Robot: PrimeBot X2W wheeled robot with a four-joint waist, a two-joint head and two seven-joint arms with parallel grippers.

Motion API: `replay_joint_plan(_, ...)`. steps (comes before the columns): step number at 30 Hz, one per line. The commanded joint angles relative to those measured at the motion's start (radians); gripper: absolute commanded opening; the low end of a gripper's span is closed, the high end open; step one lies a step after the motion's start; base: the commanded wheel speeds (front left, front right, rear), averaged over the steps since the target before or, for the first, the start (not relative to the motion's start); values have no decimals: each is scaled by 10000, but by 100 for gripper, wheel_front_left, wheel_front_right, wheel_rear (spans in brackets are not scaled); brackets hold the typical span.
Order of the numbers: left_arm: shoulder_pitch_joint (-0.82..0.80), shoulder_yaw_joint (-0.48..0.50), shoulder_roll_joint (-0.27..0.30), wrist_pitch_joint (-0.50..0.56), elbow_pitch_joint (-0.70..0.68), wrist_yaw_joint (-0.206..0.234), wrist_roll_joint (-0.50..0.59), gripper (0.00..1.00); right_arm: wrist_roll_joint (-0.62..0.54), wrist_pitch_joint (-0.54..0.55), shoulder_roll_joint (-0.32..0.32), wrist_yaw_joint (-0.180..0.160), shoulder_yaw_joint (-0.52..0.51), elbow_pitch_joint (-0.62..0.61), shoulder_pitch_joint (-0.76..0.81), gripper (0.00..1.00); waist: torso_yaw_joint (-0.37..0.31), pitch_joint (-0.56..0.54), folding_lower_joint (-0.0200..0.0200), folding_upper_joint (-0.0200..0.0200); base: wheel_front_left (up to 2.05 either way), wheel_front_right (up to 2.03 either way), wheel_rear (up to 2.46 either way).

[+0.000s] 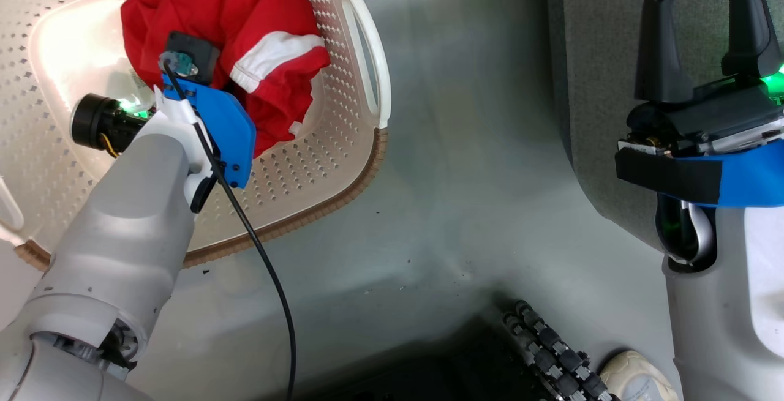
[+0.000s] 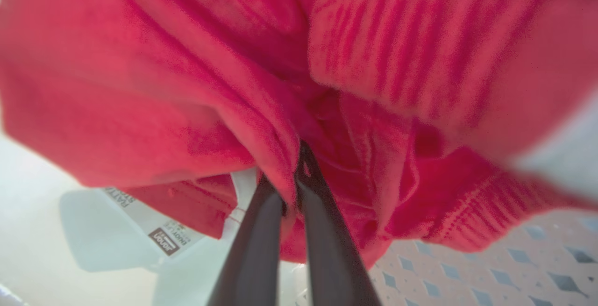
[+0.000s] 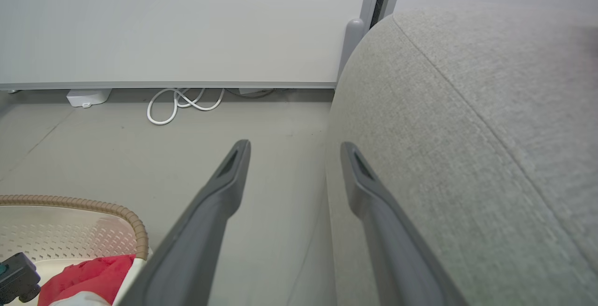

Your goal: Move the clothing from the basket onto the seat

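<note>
Red fabric is the load: the clothing (image 1: 245, 33) lies as one bunched heap in the upper left of the head view, inside the basket (image 1: 343, 193), against the far wall and touching the floor of the tub. I cannot separate two garments in the heap. It has no clear long axis; a white trim band faces the right-hand side.

The left gripper (image 2: 288, 180) is buried in this heap. In the left wrist view its two dark fingers rise from the bottom edge and converge almost to contact, with a fold of red cloth pinched between the tips. I read this as a narrow grip on the clothing. A paper label (image 2: 163, 240) shows on the basket bottom at the lower left of that view, under the hem.

The right gripper (image 3: 295, 147) stands with its jaws wide and nothing between them. In the right wrist view one finger lies over bare floor (image 3: 280, 250) and the other over the rounded edge of the seat (image 3: 467, 133).

Governing relation: the seat (image 1: 582, 52) occupies the upper right of the head view, and the basket the upper left, with a strip of floor between them. The held heap therefore lies left of its destination. In my judgement, the transfer calls for a lift clear of the white handle (image 1: 367, 52) on the basket's right side, then a traverse rightward. The right arm is nearer the seat, but the left arm has the load.
</note>
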Motion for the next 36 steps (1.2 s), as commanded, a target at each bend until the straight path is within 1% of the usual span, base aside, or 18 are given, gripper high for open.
replay_joint_plan(1,-104,-33,28,-29,-14,-11,5,0,44,-6,20,1,-43,16,-176,100,25,-33,-1,0,0,0,0)
replay_joint_plan(4,-54,-228,-59,-91,-159,-11,-87,0,6,-6,20,1,-96,57,-201,100,100,-149,-1,0,0,0,0)
replay_joint_plan(9,120,-354,-186,-492,-477,-11,-456,0,-164,-6,20,1,-211,112,-121,100,374,-527,-1,0,0,0,0)
replay_joint_plan(10,232,-457,-289,-781,-662,-11,-570,0,-272,-6,20,1,-267,161,-47,100,542,-759,-1,0,0,0,0)
replay_joint_plan(11,232,-457,-289,-781,-662,-11,-570,0,-272,-6,20,1,-267,161,-47,100,542,-759,-1,0,0,0,0)
replay_joint_plan(13,389,-658,-422,-1283,-942,-11,-749,0,-416,-6,20,1,-367,244,31,100,842,-1184,-1,0,0,0,0)
replay_joint_plan(14,389,-658,-422,-1283,-942,-11,-749,0,-416,-6,20,1,-367,244,31,100,842,-1184,-1,0,0,0,0)
replay_joint_plan(19,616,-1090,-583,-2227,-1301,-11,-964,0,-777,-6,17,1,-515,394,241,100,1391,-2006,-1,0,0,0,0)
replay_joint_plan(24,835,-1273,-693,-2986,-1576,-11,-1183,0,-1026,-7,14,1,-649,577,571,100,1913,-3031,-1,0,0,0,0)
replay_joint_plan(26,953,-1228,-688,-3130,-1704,-11,-1259,0,-1069,-6,-15,1,-692,676,732,100,2077,-3468,-1,0,0,0,0)
replay_joint_plan(29,1064,-1153,-527,-3200,-1976,-11,-1201,0,-1096,-5,-51,1,-728,826,1019,100,2249,-4103,-1,0,0,0,0)
replay_joint_plan(34,1489,-409,-249,-3196,-2999,48,-723,0,-1091,-5,-92,1,-854,1077,1543,100,2486,-5244,-1,0,0,0,0)
replay_joint_plan(36,1767,96,-257,-3197,-3358,46,-789,0,-1079,-5,-99,1,-880,1197,1813,100,2540,-5719,-1,0,0,0,0)
